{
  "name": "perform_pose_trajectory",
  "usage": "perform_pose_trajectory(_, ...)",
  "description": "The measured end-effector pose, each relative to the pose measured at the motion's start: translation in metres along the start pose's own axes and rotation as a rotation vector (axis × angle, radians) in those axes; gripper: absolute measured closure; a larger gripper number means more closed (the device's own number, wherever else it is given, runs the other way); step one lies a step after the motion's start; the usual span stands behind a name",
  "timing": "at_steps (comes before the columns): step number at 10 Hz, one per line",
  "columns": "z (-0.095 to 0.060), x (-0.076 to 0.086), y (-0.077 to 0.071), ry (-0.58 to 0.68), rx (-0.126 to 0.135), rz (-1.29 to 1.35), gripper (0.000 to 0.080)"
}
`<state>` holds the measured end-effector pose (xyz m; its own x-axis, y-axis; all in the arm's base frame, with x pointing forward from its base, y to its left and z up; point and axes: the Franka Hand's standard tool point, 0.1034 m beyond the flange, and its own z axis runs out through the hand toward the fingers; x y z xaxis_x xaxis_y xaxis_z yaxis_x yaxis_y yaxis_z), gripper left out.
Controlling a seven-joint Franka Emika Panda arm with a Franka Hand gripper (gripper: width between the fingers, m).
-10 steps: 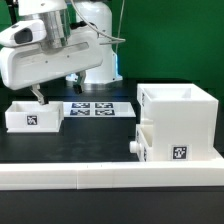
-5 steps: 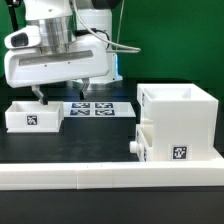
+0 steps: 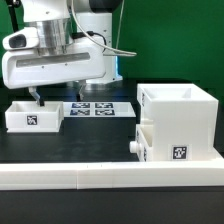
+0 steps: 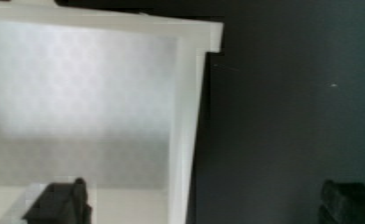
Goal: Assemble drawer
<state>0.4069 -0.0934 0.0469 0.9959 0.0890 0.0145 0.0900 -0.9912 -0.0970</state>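
Observation:
The loose small drawer tray [image 3: 30, 116] sits on the black table at the exterior view's left, with a tag on its front. My gripper [image 3: 57, 96] hangs open just above it. In the wrist view the gripper [image 4: 205, 205] straddles one side wall of the tray [image 4: 90, 110]: one fingertip [image 4: 58, 203] is over the tray's inside and the other is over the bare table. It holds nothing. The tall white casing [image 3: 185, 115] stands at the right. The second tray, with its knob [image 3: 133, 147], is pushed partly into the casing's lower front.
The marker board [image 3: 96, 108] lies flat between the loose tray and the casing. A long low white rail [image 3: 100, 178] runs along the front edge. The arm's base stands behind the marker board.
The hand has turned and shifted slightly over the loose tray's side wall, mostly in the first half second. The tray and casing have not moved.

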Motion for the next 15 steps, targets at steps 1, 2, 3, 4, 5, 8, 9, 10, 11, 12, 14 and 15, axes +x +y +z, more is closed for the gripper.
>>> perform_pose_trajectory(1, 0.000, 0.000, 0.000, 0.000, 0.000, 0.000, 0.0150)
perform_pose_trajectory(2, 0.002, 0.000, -0.001, 0.002, -0.004, 0.022, 0.0150)
perform_pose_trajectory(3, 0.009, -0.002, -0.005, -0.004, -0.011, 0.049, 0.0150)
perform_pose_trajectory(4, 0.020, -0.007, 0.000, -0.008, -0.015, 0.047, 0.0150)
perform_pose_trajectory(5, 0.029, -0.010, 0.003, -0.001, -0.023, 0.054, 0.0150)
perform_pose_trajectory(8, 0.039, -0.014, 0.005, 0.013, -0.034, 0.042, 0.0150)
perform_pose_trajectory(9, 0.040, -0.016, 0.005, 0.022, -0.041, 0.040, 0.0150)
perform_pose_trajectory(10, 0.040, -0.017, 0.003, 0.035, -0.049, 0.035, 0.0150)
perform_pose_trajectory(11, 0.041, -0.016, 0.002, 0.041, -0.053, 0.032, 0.0251)
perform_pose_trajectory(12, 0.041, -0.016, 0.002, 0.042, -0.053, 0.032, 0.0390)
perform_pose_trajectory(14, 0.041, -0.016, 0.002, 0.042, -0.053, 0.031, 0.0525)
perform_pose_trajectory(15, 0.041, -0.016, 0.002, 0.042, -0.053, 0.031, 0.0703)
